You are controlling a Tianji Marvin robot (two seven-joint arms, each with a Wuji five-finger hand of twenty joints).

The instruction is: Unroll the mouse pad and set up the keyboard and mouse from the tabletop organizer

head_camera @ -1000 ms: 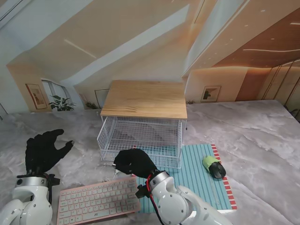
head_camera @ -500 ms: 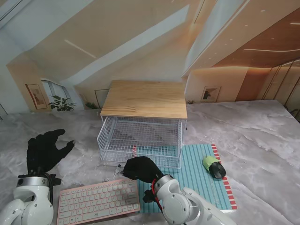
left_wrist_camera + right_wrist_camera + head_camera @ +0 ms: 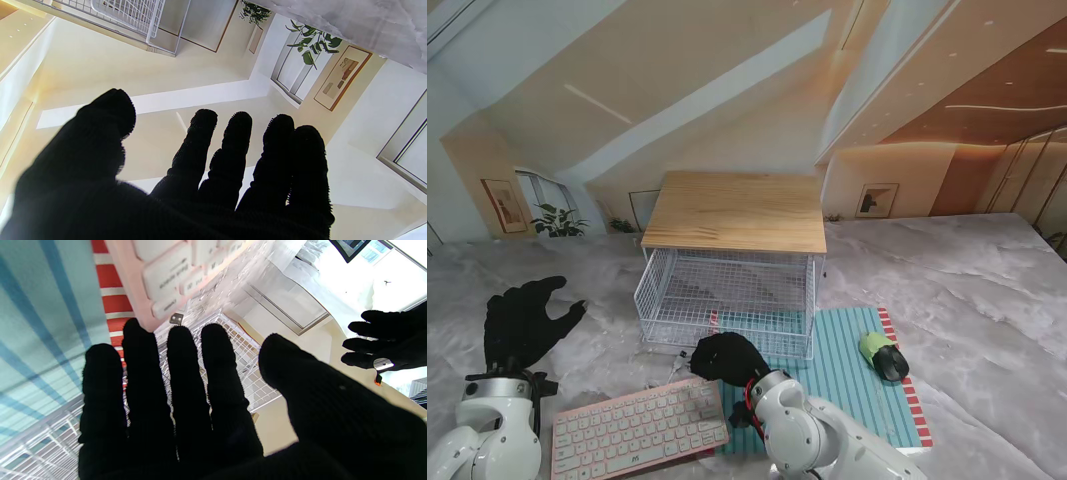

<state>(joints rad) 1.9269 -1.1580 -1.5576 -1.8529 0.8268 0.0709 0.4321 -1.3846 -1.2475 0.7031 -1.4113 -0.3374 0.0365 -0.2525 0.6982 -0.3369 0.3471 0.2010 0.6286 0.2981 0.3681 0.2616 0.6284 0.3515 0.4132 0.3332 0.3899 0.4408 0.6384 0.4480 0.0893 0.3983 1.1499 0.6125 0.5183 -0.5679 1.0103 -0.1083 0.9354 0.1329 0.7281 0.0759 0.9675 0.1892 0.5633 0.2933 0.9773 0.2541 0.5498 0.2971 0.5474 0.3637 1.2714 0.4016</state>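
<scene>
Keyboard (image 3: 641,430) nudged rightward; right hand (image 3: 725,360) hides its far corner.

A pink keyboard (image 3: 640,431) lies on the marbled worktop (image 3: 967,270), its right end over the left edge of the striped teal mouse pad (image 3: 847,375). The right hand (image 3: 725,360) hovers there, fingers loosely curled. A green mouse (image 3: 884,357) sits on the pad. The left hand (image 3: 525,322) is spread, holding nothing, left of the wire organizer (image 3: 727,285)
</scene>
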